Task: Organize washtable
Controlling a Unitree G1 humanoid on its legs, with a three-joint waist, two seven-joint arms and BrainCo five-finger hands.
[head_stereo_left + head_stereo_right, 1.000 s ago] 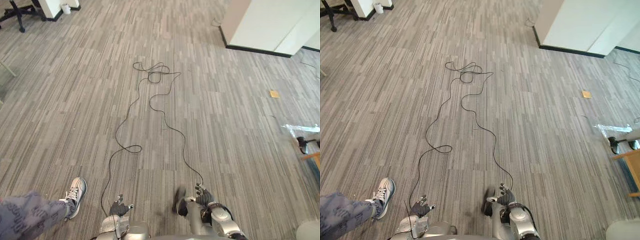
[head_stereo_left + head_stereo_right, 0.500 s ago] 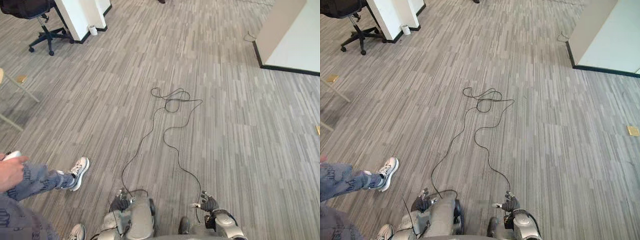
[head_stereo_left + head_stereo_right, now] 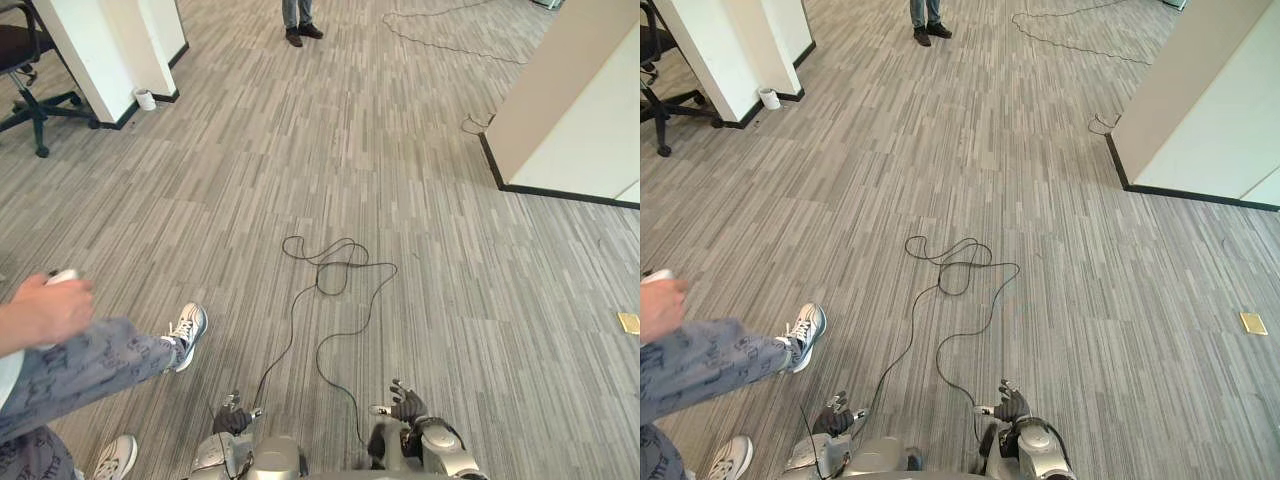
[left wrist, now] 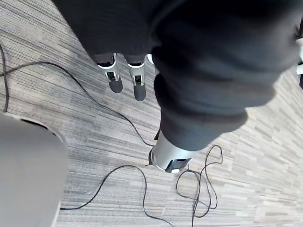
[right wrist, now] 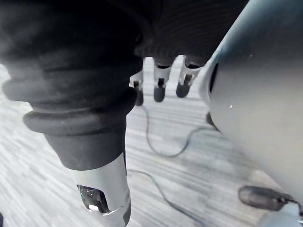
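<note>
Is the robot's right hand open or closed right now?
Open. The right hand hangs over the carpet; its wrist view shows the fingers relaxed, nearly straight, holding nothing.

No words, numbers or signs can be read anywhere here. The blue patterned trouser leg (image 3: 90, 365) of a person standing on the grey striped carpet (image 3: 400, 180) bears a repeated dark print, too blurred to make out. A small yellow square tag (image 3: 629, 322) lying on that carpet is too small to read.
</note>
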